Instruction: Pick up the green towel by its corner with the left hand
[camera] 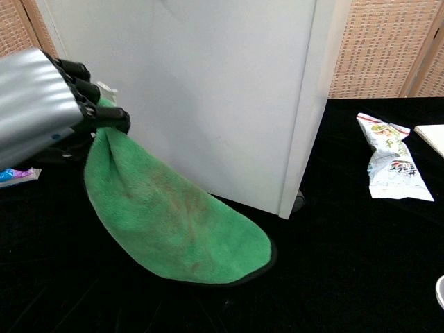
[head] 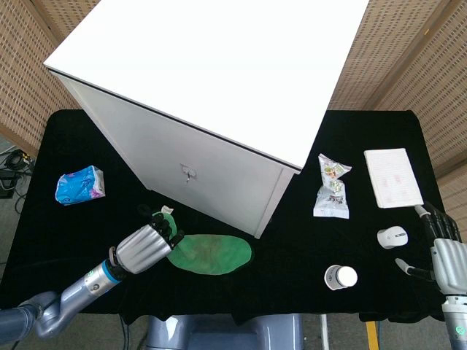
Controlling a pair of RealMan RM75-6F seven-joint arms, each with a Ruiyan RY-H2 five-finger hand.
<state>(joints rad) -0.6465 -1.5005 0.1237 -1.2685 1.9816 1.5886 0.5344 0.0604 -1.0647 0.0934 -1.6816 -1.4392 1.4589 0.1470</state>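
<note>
My left hand (head: 144, 246) (camera: 43, 104) grips one corner of the green towel (head: 208, 254) (camera: 166, 215) and holds that corner up off the black table. From the fist the towel hangs down to the right, and its lower end lies on the tabletop in front of the white cabinet (head: 219, 95). A small white tag sticks up from the gripped corner. Far off at the table's right front edge, my right hand (head: 444, 251) rests with its fingers spread and nothing in it.
The white cabinet (camera: 208, 90) stands just behind the towel. A blue tissue pack (head: 79, 184) lies at the left. On the right lie a snack packet (head: 333, 187), a white notepad (head: 393, 177), a white mouse (head: 392, 237) and a small white bottle (head: 341, 277).
</note>
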